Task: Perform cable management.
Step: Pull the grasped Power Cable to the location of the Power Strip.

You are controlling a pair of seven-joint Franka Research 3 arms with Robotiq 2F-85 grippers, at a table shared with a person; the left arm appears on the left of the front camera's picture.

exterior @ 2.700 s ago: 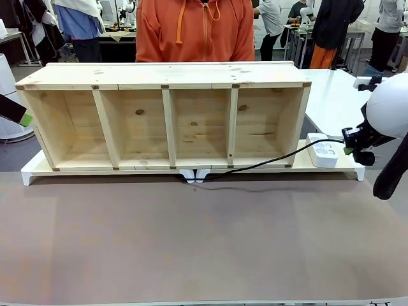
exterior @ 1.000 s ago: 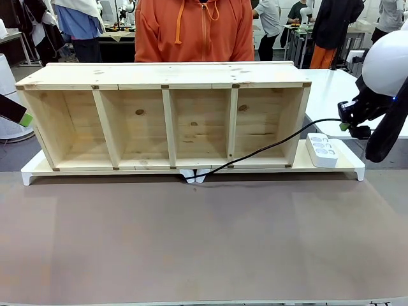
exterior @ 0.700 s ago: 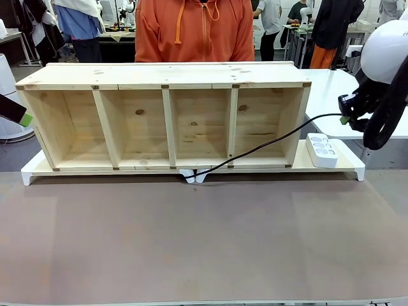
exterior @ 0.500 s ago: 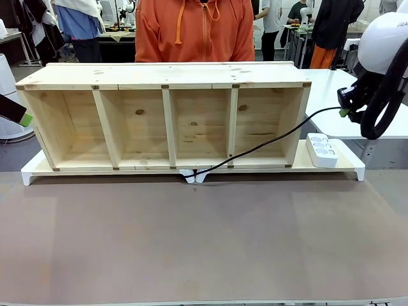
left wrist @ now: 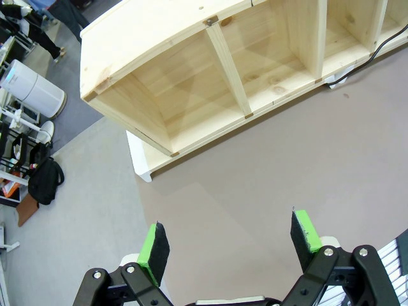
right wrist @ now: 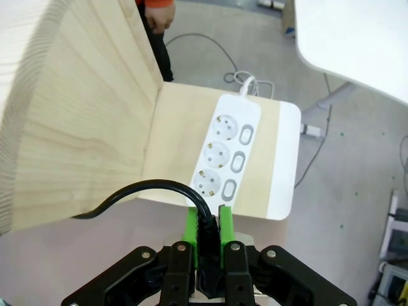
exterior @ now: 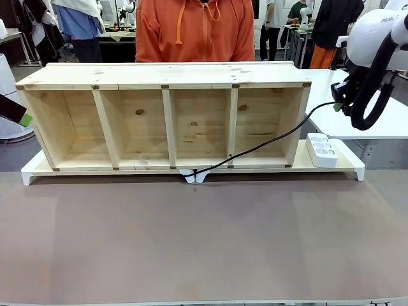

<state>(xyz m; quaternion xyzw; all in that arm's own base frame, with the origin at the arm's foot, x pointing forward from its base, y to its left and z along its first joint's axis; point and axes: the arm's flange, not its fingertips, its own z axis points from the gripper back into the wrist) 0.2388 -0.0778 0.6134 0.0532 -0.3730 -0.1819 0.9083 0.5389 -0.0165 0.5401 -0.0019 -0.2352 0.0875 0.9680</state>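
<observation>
The cable [exterior: 268,145] runs from under the wooden shelf [exterior: 169,76], below its middle, and slants up and right, off the surface, to the right gripper [exterior: 338,103], which is raised beside the shelf's right end. In the right wrist view its green pads [right wrist: 190,222] are clamped narrow on the cable's end, above the white power strip [right wrist: 226,150]. In the left wrist view the left gripper [left wrist: 230,238] is spread wide over the brown tabletop [left wrist: 255,185], near the shelf's end compartment.

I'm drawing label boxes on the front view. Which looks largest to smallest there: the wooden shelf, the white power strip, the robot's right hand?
1. The wooden shelf, by far the largest.
2. The right hand, shut on the cable.
3. The white power strip.
</observation>
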